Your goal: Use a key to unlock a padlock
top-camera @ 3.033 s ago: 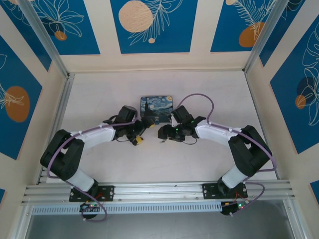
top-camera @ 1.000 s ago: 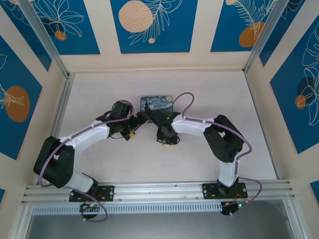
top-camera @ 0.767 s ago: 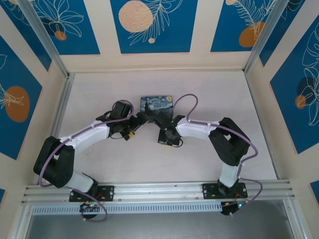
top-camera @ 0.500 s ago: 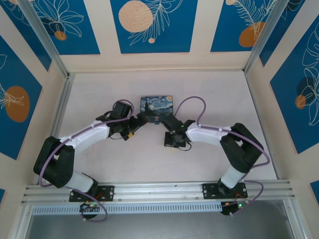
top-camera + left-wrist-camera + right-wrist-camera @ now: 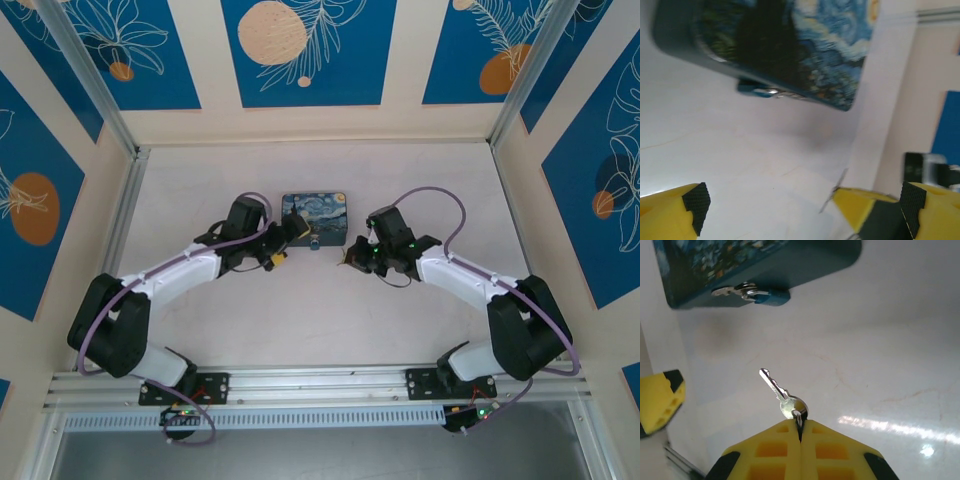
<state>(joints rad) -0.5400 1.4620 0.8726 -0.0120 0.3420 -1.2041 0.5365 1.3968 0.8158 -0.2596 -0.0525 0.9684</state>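
1. My right gripper (image 5: pixel 800 426) sits near the front right corner of the painted box (image 5: pixel 315 215). Its yellow fingers are pressed together on the head of the small silvery key (image 5: pixel 776 388).
2. The key's blade points toward the box's front edge, apart from it, over the white table (image 5: pixel 330 320).
3. My left gripper (image 5: pixel 802 207) is just beside the box's front left corner, spread wide and holding nothing.
4. The padlock (image 5: pixel 747 291) hangs at the box's front edge, with silvery metal next to a blue part.
5. The box lies flat, its blue-and-yellow swirl-painted lid facing up.
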